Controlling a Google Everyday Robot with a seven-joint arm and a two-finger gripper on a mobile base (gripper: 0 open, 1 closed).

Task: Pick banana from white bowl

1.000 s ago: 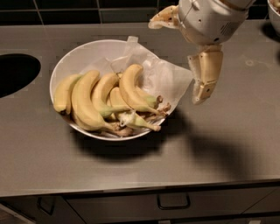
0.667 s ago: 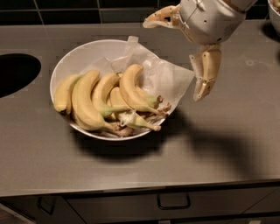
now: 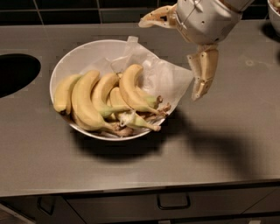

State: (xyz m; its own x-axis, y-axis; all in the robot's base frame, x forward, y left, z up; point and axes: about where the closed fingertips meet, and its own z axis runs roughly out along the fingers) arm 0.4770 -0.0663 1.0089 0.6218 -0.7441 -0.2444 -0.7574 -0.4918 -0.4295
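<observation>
The white bowl [image 3: 65, 65], lined with crinkled white paper, sits on the grey counter and holds several bananas. The banana [image 3: 128, 89] is the evenly yellow, curved one furthest right, its blunt tip pointing back and its brown stem end at the bowl's front right rim. My gripper [image 3: 168, 60] hangs above the bowl's right rim, open wide. One finger [image 3: 153, 18] reaches over the back of the bowl and the other finger [image 3: 203, 72] hangs just outside the right rim. It holds nothing and is clear of the bananas.
A long, fat yellow banana [image 3: 83, 103] and shorter green-stemmed ones [image 3: 105, 92] lie left of the target. A dark round hole [image 3: 15, 72] opens in the counter at the left. Another bowl's edge [image 3: 275, 13] shows at the back right. Drawers run under the counter's front edge.
The gripper has shifted slightly to the left, toward the bowl, staying open. The bowl and bananas have not moved.
</observation>
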